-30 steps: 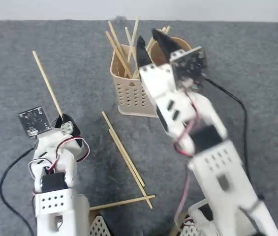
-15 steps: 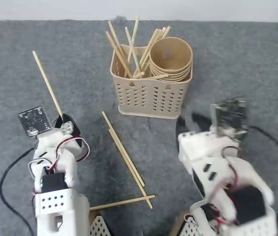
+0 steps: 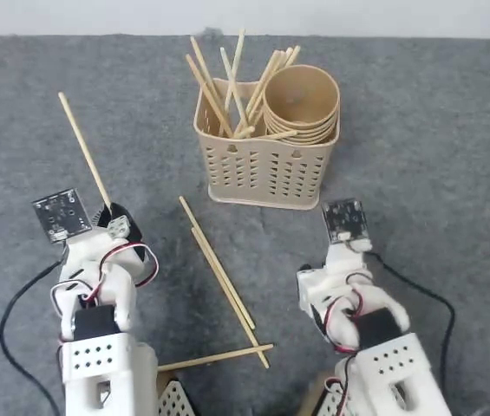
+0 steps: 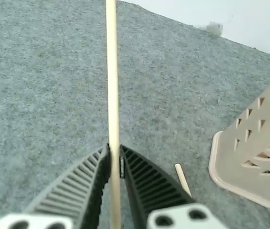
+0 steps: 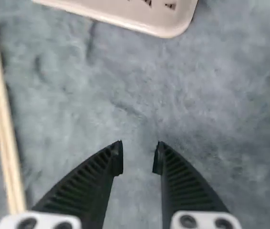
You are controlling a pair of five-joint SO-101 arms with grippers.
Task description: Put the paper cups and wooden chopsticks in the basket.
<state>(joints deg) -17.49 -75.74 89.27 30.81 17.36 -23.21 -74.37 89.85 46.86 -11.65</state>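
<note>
The tan basket [image 3: 266,165] stands at the back middle with a stack of paper cups [image 3: 301,104] and several wooden chopsticks [image 3: 227,87] in it. My left gripper [image 4: 114,152] is shut on one long chopstick [image 4: 111,71], which slants up and away over the carpet [image 3: 82,147]. Two loose chopsticks [image 3: 220,276] lie side by side between the arms, and a third [image 3: 214,357] lies near the front edge. My right gripper [image 5: 138,155] hangs low over bare carpet just in front of the basket [image 5: 125,12], open with nothing between its fingers. The pair of chopsticks [image 5: 1,119] lies off to its side.
Grey carpet [image 3: 453,173] covers the whole table. The tip of a loose chopstick [image 4: 182,179] shows beside the basket's corner [image 4: 254,162] in the left wrist view. The right arm's body [image 3: 357,321] sits at the front right, its cable trailing behind.
The right arm has drawn back from above the basket's cups and folded down to the carpet in front of it. The left arm and its chopstick have not moved.
</note>
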